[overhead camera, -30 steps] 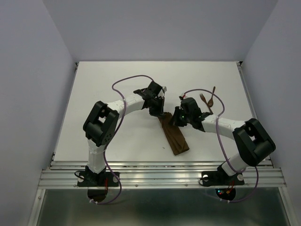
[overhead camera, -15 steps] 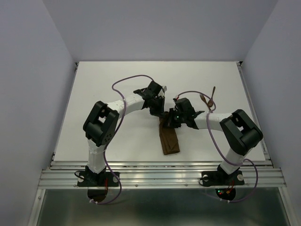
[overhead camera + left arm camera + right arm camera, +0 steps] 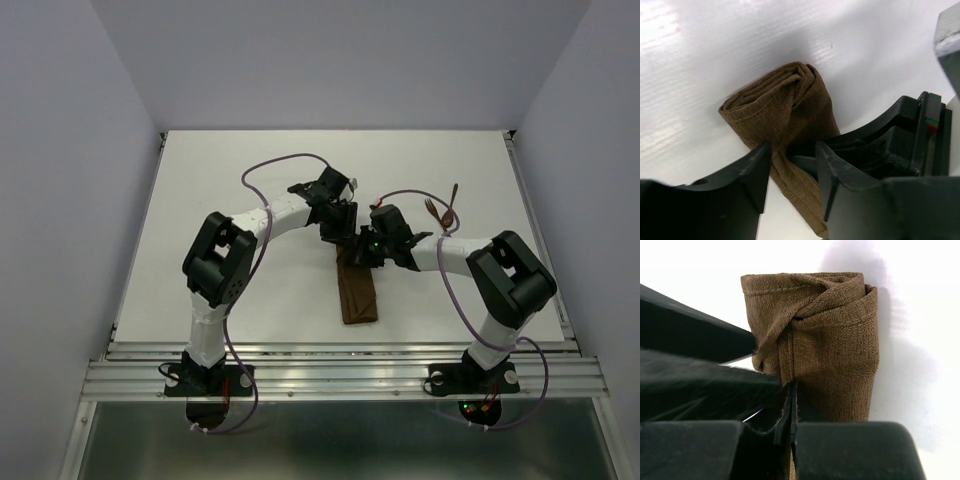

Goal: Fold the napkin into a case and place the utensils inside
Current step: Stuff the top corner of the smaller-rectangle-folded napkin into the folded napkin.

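**Main hazard: the folded strip coming undone at its far end**

The desk [image 3: 220, 200] is smooth and white, so it probably gives the cloth little hold. Any sideways pull is likely to slide the whole bundle rather than tighten a crease.

The napkin [image 3: 359, 295] lies near the middle of the desk as a narrow layered strip. It runs from the two wrists towards the near edge. Its far end is rolled and bunched, with loose overlapping layers rather than a flat fold. If that end springs open, the pocket for the cutlery is lost.

The right tool [image 3: 791, 395] is closed on a fold of the napkin near that bunched end. Lifting or dragging from there could peel the top layer back, or swing the strip askew.

The left tool [image 3: 792, 150] has its jaws parted on either side of the cloth, apparently without pinching it, so it holds nothing down. It sits very close to the other wrist, and a careless move could knock them together.

The fork [image 3: 434, 211] and spoon [image 3: 453, 200] lie together to the right, apart from the cloth. Being slim and close together, they may be hard to pick up singly.
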### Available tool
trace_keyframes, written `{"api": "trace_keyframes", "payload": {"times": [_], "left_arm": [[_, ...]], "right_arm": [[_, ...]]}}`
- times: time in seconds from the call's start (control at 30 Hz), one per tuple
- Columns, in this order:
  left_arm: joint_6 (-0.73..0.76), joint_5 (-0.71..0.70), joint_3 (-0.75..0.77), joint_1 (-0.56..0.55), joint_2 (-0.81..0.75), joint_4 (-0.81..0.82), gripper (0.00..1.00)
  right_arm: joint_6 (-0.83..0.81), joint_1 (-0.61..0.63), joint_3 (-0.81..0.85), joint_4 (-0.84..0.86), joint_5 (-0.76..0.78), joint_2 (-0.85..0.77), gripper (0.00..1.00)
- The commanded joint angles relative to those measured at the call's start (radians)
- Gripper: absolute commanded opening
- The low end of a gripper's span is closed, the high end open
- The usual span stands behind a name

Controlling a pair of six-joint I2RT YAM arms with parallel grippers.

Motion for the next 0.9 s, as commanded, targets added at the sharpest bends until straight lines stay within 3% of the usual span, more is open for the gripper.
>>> {"api": "trace_keyframes", "payload": {"times": [0.0, 0.1, 0.37, 0.7, 0.87], "left_arm": [[0.049, -0.036, 0.078, -0.008, -0.065, -0.066, 0.53], [0.069, -0.046, 0.103, -0.001, -0.091, -0.092, 0.59], [0.06, -0.058, 0.087, 0.086, -0.206, -0.115, 0.57], [0.013, -0.04, -0.141, 0.345, -0.43, -0.017, 0.57], [-0.001, -0.001, -0.244, 0.368, -0.456, 0.013, 0.54]], "right_arm": [[-0.03, 0.005, 0.063, -0.022, 0.073, 0.039, 0.01], [-0.041, 0.005, 0.094, -0.043, 0.111, 0.057, 0.01], [-0.101, 0.005, 0.138, -0.078, 0.136, 0.017, 0.06], [-0.149, 0.094, 0.174, -0.324, 0.272, -0.131, 0.23], [-0.109, 0.215, 0.165, -0.439, 0.376, -0.167, 0.39]]}}
